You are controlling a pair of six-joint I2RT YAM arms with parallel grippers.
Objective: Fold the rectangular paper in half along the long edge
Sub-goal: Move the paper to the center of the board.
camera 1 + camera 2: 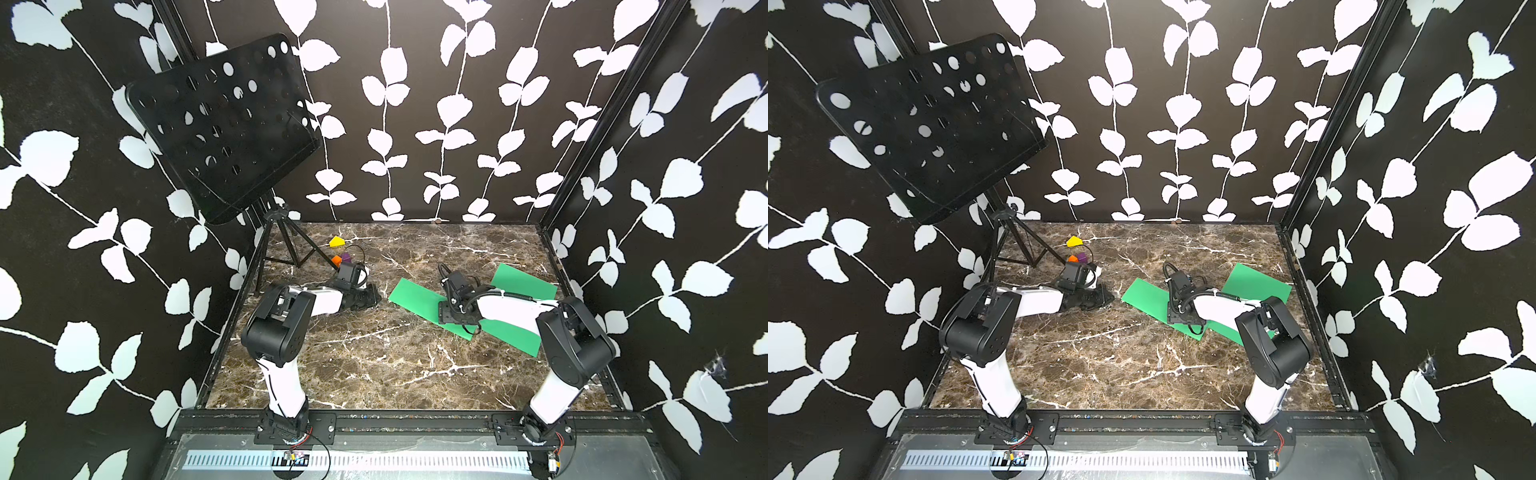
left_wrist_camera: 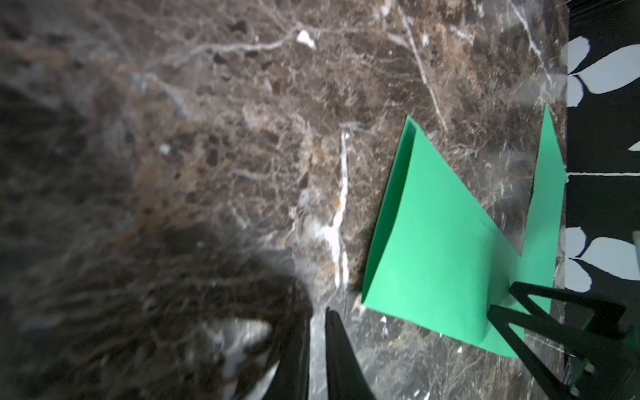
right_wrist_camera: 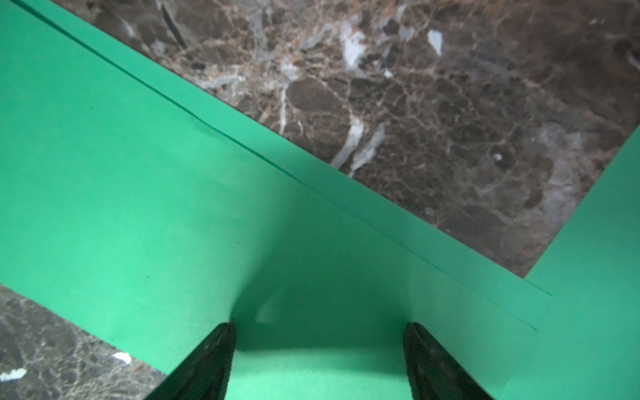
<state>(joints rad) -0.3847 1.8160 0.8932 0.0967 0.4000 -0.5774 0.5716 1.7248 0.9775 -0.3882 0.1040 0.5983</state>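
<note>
We see the green paper (image 1: 415,298) on the right half of the marble surface (image 1: 374,357), already doubled over into a long strip. It runs diagonally from near the middle toward the right arm's base. In the right wrist view its upper layer stops just short of the lower one, so a thin band of the lower layer shows along one long edge. In the left wrist view the strip's short end gapes a little, the two layers apart there.

A second green patch (image 1: 524,281) lies close to the right wall and meets the strip. We cannot tell whether it is a separate sheet, as the arm covers the join in both top views.

The right gripper (image 3: 319,325) points down at the strip with its jaws wide and nothing between them. Both tips are over green paper, but we cannot tell whether they press on it. The left gripper (image 2: 317,317) sits low over bare marble just beside the strip's free short end, its jaws narrow and empty.

In the far left corner stands a black music stand (image 1: 224,124). Near its feet lie a yellow block (image 1: 337,241), an orange block (image 1: 336,260) and a purple block (image 1: 346,257).
</note>
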